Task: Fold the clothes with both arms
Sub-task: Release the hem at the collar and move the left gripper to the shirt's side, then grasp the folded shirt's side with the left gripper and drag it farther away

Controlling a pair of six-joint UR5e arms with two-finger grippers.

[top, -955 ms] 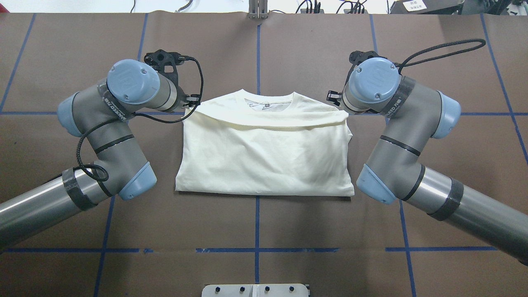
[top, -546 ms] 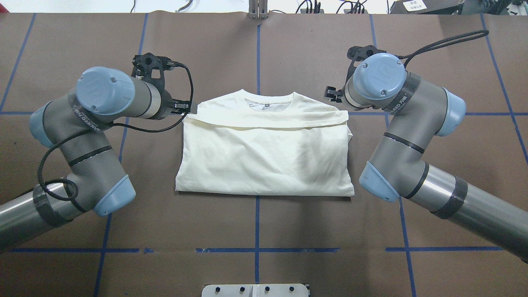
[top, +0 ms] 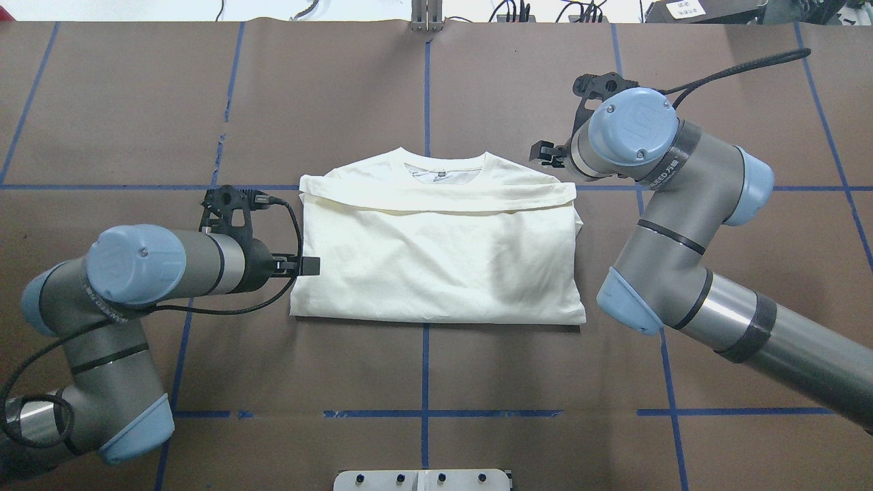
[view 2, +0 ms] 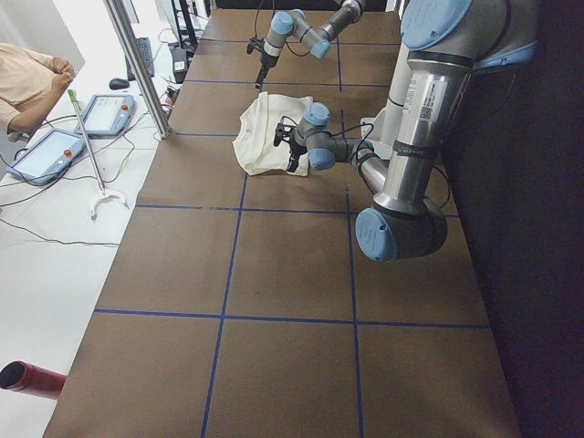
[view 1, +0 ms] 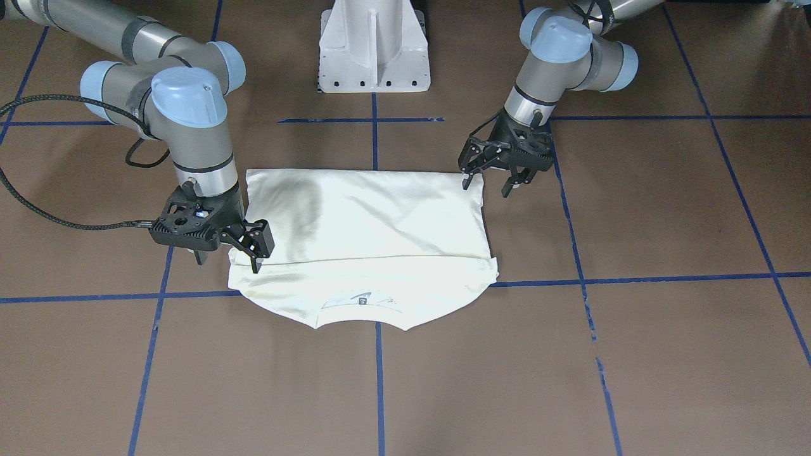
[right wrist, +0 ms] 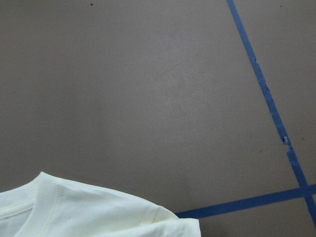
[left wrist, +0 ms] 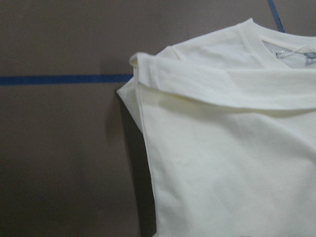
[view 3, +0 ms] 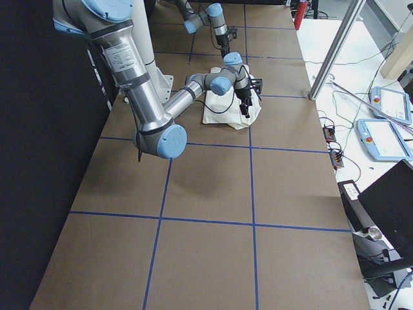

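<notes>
The brown-papered bench (top: pixel 341 88) is marked into squares by blue tape lines (top: pixel 425 368). The left arm (top: pixel 164 262) is bent in from the robot's left and the right arm (top: pixel 682 204) from its right, with the garment between them.

The cream-white shirt (top: pixel 436 252) is laid flat at mid-bench, plain side up and already folded into a rectangle. Its long axis is set across the bench, from one arm towards the other. A folded band (top: pixel 436 198) is laid across it just short of the collar (top: pixel 443 160), which is turned away from the robot.

The left gripper (view 1: pixel 486 185) is held with its fingers apart at the shirt's left edge, by the corner nearest the robot; nothing is clamped. The right gripper (view 1: pixel 227 261) is also seen spread, at the right edge by the far, collar-end corner, one finger over cloth and one outside it.

From each gripper the shirt lies inward, towards the bench's middle. Neither arm is clearly nearer. A further fold is judged to call for both side edges being taken.
</notes>
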